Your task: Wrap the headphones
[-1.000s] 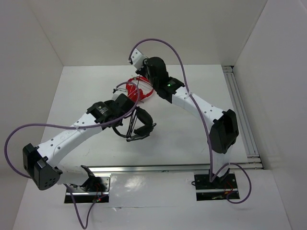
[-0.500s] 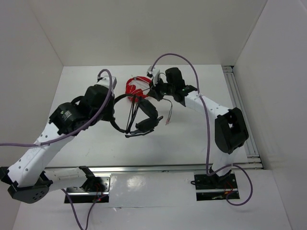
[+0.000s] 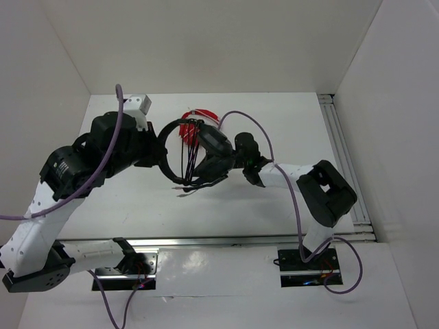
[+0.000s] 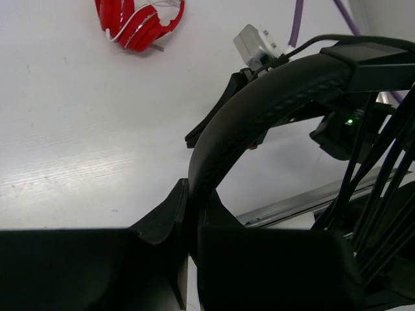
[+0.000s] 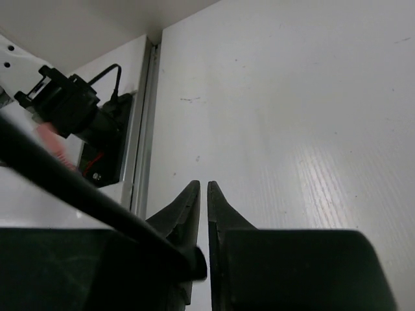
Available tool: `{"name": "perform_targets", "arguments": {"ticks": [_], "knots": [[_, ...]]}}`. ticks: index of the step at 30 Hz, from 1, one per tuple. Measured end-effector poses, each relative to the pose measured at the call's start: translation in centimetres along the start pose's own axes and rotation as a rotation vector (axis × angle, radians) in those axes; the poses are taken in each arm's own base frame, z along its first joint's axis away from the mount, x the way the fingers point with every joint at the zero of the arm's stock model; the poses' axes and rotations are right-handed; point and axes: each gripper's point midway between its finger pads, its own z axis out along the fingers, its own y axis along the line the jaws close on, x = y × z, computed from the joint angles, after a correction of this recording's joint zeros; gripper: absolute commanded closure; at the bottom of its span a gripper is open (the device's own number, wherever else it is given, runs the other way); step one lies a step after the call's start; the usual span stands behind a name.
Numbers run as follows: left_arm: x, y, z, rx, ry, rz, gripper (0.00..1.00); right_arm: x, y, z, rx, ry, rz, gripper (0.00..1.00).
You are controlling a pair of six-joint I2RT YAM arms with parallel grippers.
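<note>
Black headphones [image 3: 206, 154], headband [image 4: 259, 107] pinched in left gripper [image 4: 192, 214], right gripper [image 5: 201, 194] slightly open and empty, red headphones [image 4: 139, 23] beyond.

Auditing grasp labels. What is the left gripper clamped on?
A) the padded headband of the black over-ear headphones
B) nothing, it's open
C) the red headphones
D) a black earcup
A: the black over-ear headphones are pinched at their padded headband between the left gripper fingers in the left wrist view, while the red headphones lie apart on the white table.
</note>
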Motion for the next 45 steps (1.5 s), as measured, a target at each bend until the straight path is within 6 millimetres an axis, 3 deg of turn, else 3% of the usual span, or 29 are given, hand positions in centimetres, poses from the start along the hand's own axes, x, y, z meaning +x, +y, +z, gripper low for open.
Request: {"name": "perform_targets", "arguments": {"ticks": [10, 15, 25, 33, 45], "knots": [[1.0, 0.2, -0.3, 0.013, -0.007, -0.074, 1.00, -1.0, 0.5, 0.4, -0.033, -0.098, 0.038, 0.82], [1.8, 0.4, 0.4, 0.000, 0.015, -0.089, 1.00, -0.8, -0.9, 0.7, 0.020, -0.136, 0.070, 0.82], [2.6, 0.9, -0.3, 0.000, 0.017, -0.112, 1.00, 0.9, -4.3, 2.2, 0.082, -0.143, 0.124, 0.78], [2.5, 0.8, -0.9, 0.014, 0.007, -0.142, 1.00, 2.7, -4.9, 4.3, 0.090, -0.142, 0.161, 0.77], [3.4, 1.1, -1.2, 0.028, 0.007, -0.174, 1.00, 0.7, -7.4, 6.1, 0.153, -0.242, 0.197, 0.74]]}}
